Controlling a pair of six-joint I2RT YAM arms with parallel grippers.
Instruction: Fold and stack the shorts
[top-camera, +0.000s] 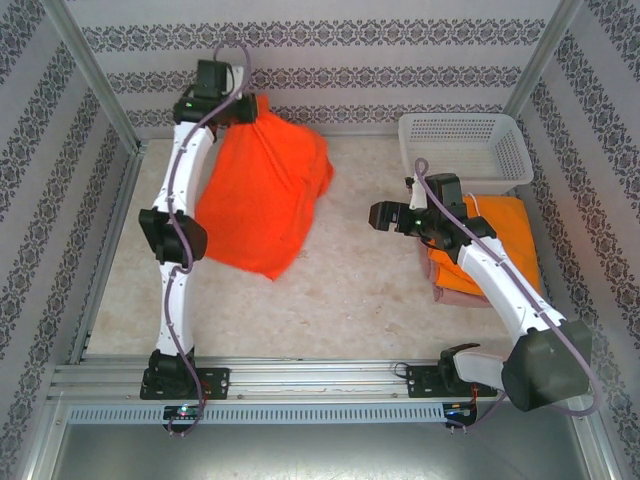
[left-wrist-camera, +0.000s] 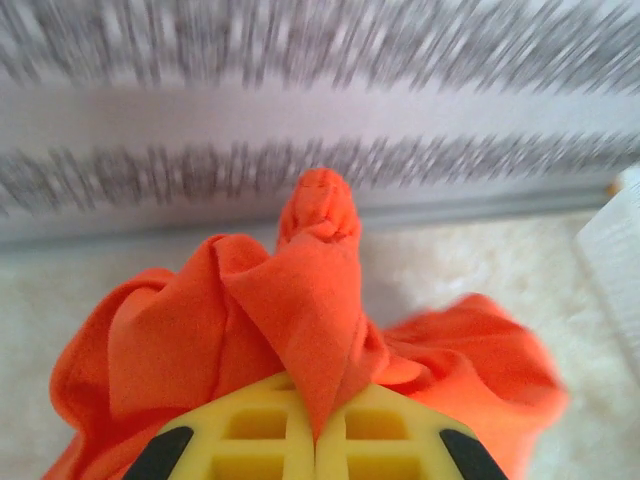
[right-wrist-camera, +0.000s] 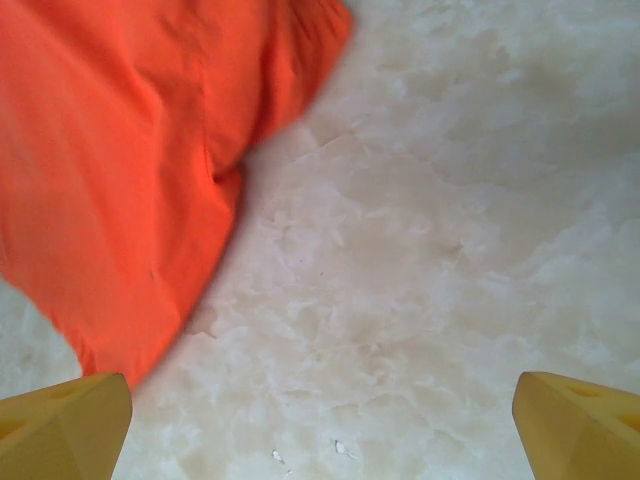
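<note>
The large bright red-orange shorts (top-camera: 265, 195) lie bunched at the back left of the table, with one corner lifted toward the back wall. My left gripper (top-camera: 245, 108) is shut on that corner. In the left wrist view a cloth fold (left-wrist-camera: 300, 300) is pinched between the closed yellow jaws of that gripper (left-wrist-camera: 316, 440). My right gripper (top-camera: 378, 215) hovers open over bare table right of centre with nothing between its fingers (right-wrist-camera: 322, 390); the red-orange cloth (right-wrist-camera: 120, 150) lies to its upper left. Folded orange shorts (top-camera: 505, 235) rest on the dusty pink shorts (top-camera: 450, 295) under the right arm.
A white mesh basket (top-camera: 460, 120) stands at the back right, just behind the folded pile; its edge (left-wrist-camera: 615, 240) shows at the right of the left wrist view. Patterned walls and metal posts enclose the table. Bare marbled tabletop (top-camera: 350, 270) lies between the two arms.
</note>
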